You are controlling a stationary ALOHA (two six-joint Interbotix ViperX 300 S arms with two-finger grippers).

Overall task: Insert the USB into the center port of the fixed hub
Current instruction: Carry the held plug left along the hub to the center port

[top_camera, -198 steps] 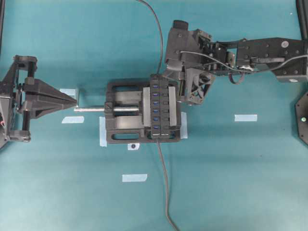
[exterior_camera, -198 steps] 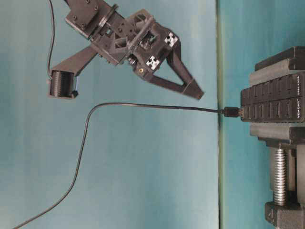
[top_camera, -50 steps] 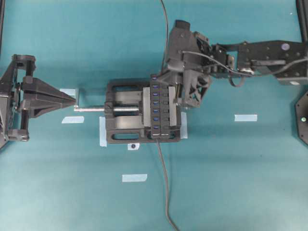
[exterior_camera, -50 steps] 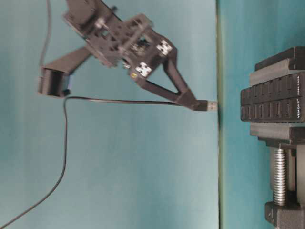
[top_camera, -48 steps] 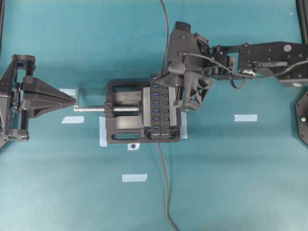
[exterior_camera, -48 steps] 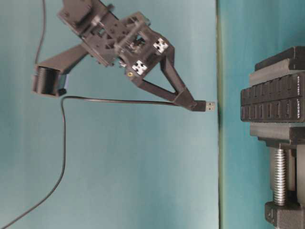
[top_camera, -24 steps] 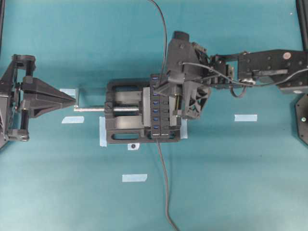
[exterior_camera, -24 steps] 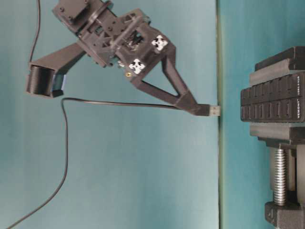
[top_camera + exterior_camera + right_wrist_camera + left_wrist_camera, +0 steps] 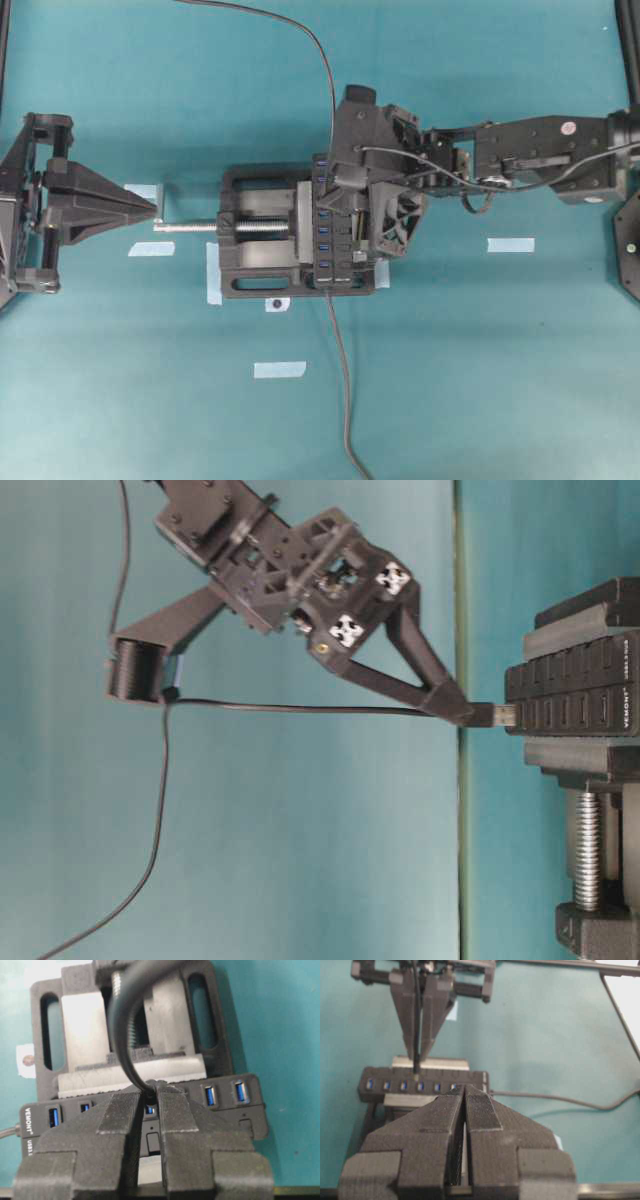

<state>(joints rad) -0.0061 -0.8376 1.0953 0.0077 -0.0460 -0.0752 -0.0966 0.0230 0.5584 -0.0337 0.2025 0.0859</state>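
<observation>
Gripping the USB (image 9: 487,715), the right pincer (image 9: 452,707) holds it above the fixed hub (image 9: 570,700)

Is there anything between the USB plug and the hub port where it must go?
Nothing visible. The right end effector holds the USB plug, whose metal tip does not yet reach the face of the fixed hub. No other object lies between them.
</observation>
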